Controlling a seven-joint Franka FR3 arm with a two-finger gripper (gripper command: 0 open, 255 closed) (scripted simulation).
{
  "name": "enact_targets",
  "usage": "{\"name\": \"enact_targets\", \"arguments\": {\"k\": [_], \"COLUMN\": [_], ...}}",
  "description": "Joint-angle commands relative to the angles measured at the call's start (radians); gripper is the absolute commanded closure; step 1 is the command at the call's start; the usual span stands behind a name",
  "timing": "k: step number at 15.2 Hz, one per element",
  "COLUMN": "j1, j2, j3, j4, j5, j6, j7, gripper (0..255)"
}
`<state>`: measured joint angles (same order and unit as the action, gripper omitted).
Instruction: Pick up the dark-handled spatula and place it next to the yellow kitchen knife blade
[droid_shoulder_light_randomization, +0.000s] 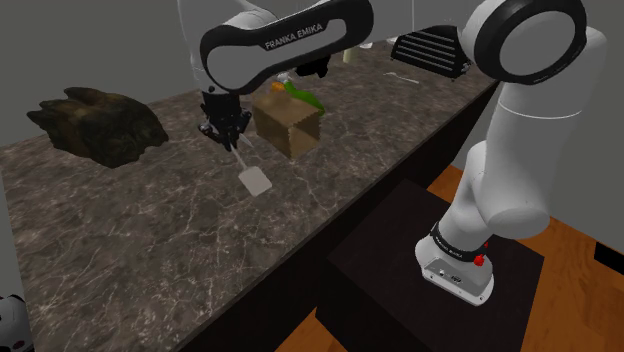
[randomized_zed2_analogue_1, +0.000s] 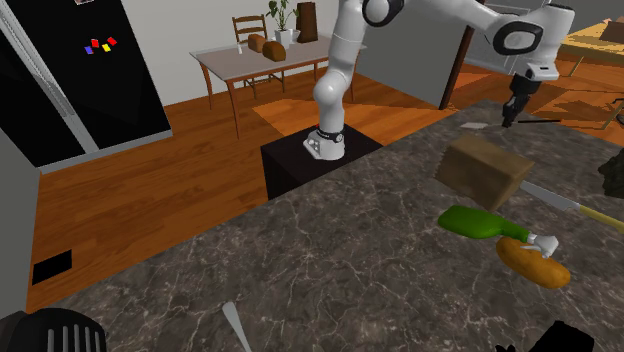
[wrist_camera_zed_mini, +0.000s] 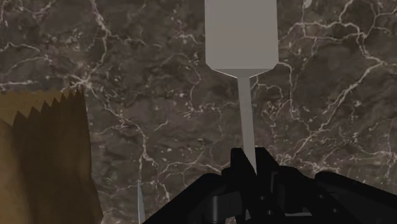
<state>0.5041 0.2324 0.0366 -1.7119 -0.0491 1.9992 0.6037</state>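
Observation:
My gripper (droid_shoulder_light_randomization: 231, 142) is shut on the spatula's thin grey shaft (wrist_camera_zed_mini: 247, 121), and the pale flat blade (wrist_camera_zed_mini: 240, 35) sticks out ahead of the fingers. In the shoulder view the spatula blade (droid_shoulder_light_randomization: 256, 180) hangs just over the dark marble counter (droid_shoulder_light_randomization: 150, 240), beside a brown paper bag (droid_shoulder_light_randomization: 288, 125). In the second exterior view the gripper (randomized_zed2_analogue_1: 510, 122) holds the spatula (randomized_zed2_analogue_1: 472, 126) level beyond the bag (randomized_zed2_analogue_1: 487, 170); its dark handle (randomized_zed2_analogue_1: 545, 122) points away. The knife, with a grey blade (randomized_zed2_analogue_1: 550, 198) and a yellow handle (randomized_zed2_analogue_1: 600, 217), lies on the bag's other side.
A green bottle (randomized_zed2_analogue_1: 480, 222) and a bread loaf (randomized_zed2_analogue_1: 535, 262) lie near the knife. A dark rock-like lump (droid_shoulder_light_randomization: 95, 125) sits at the shoulder view's left, a black rack (droid_shoulder_light_randomization: 430, 50) at the far end. The counter edge runs beside the stand (droid_shoulder_light_randomization: 430, 270).

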Motion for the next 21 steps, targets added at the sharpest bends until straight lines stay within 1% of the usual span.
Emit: {"name": "enact_targets", "arguments": {"k": [1, 19, 21], "j1": [0.004, 0.004, 0.004], "j2": [0.01, 0.097, 0.097], "j3": [0.002, -0.001, -0.001], "j4": [-0.011, -0.141, -0.141], "j5": [-0.002, -0.012, -0.012], "j6": [0.02, 0.238, 0.238], "j7": [0.008, 0.02, 0.02], "gripper": [255, 255, 255]}}
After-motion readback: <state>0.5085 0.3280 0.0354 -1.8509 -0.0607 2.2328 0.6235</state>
